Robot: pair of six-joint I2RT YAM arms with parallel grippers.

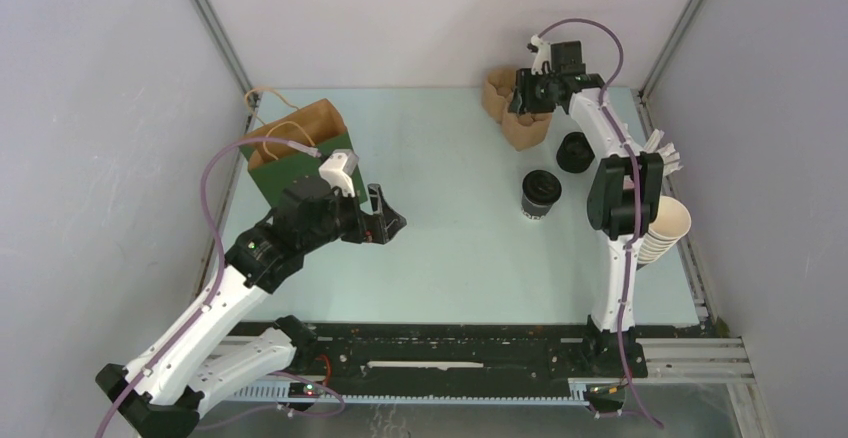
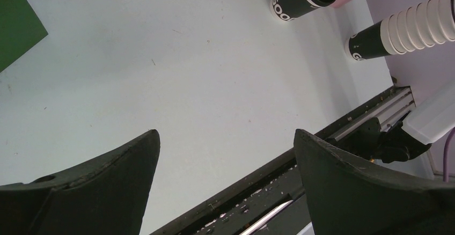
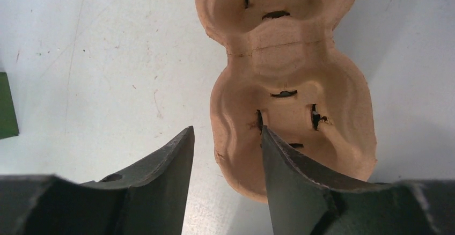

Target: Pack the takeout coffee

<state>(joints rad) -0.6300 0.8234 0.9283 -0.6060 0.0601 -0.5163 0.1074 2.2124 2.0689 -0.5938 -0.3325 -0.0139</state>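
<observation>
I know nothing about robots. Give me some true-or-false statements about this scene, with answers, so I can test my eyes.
1. The coffee stands upright on the table, with nothing holding it. True.
2. The left jaws are shut. False: they stand wide open and empty.
3. The right jaws straddle the rim of the carrier. True.
4. The coffee is already in the bag. False: it is on the table, well apart from the bag.
5. The carrier holds two cups. False: both its wells are empty.
</observation>
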